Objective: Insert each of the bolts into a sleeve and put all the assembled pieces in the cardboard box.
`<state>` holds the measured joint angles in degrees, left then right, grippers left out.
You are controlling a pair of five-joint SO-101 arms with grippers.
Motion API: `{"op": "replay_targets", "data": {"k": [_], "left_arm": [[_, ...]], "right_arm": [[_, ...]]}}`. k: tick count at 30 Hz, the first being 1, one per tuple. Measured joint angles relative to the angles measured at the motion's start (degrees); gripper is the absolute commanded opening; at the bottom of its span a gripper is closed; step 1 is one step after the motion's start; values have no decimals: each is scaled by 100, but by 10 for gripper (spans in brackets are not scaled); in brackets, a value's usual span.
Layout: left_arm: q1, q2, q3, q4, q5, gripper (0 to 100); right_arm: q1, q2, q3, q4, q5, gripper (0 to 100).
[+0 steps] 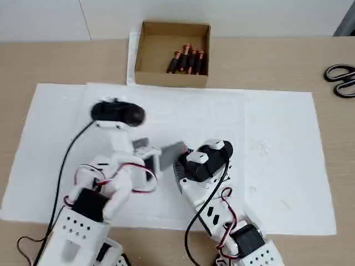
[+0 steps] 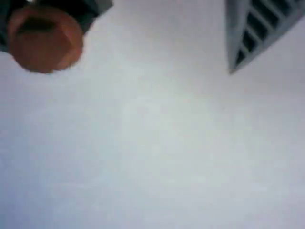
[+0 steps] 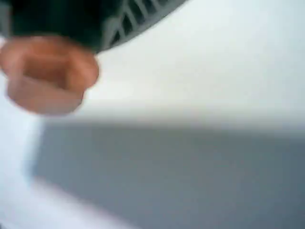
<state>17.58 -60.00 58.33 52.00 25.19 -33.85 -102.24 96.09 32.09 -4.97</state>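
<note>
Though I cannot tell either grip, left pincer (image 1: pixel 151 153) meets right pincer (image 1: pixel 178 163) mid-frame, insertion likely done; next, move apart.

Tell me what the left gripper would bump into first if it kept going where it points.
Probably the right gripper. From above, the left gripper points across the white sheet straight at it, and the two are close. Height is hard to judge, so it might slip past.

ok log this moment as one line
left gripper: over white sheet, orange hex head close by | right gripper: beside the left, orange piece close by | box: assembled pieces inside
</note>
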Motion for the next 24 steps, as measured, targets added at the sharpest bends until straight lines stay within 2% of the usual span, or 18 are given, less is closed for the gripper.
{"op": "replay_targets", "data": {"k": [6, 12, 16, 22, 24], "left_arm": [[-1890, 0, -325, 88, -26, 301], [-3684, 0, -571, 862, -1424, 300], [-4202, 0, -501, 1081, -1846, 300], [-4316, 0, -484, 1468, -1960, 300], [-4316, 0, -484, 1574, -1987, 300]], "right_arm": [[35, 0, 0, 0, 0, 4], [800, 0, 0, 0, 0, 4], [1380, 0, -35, 53, 185, 4], [1925, 316, -1099, 1213, 607, 4], [2075, 527, -1653, 1292, 633, 4]]}}
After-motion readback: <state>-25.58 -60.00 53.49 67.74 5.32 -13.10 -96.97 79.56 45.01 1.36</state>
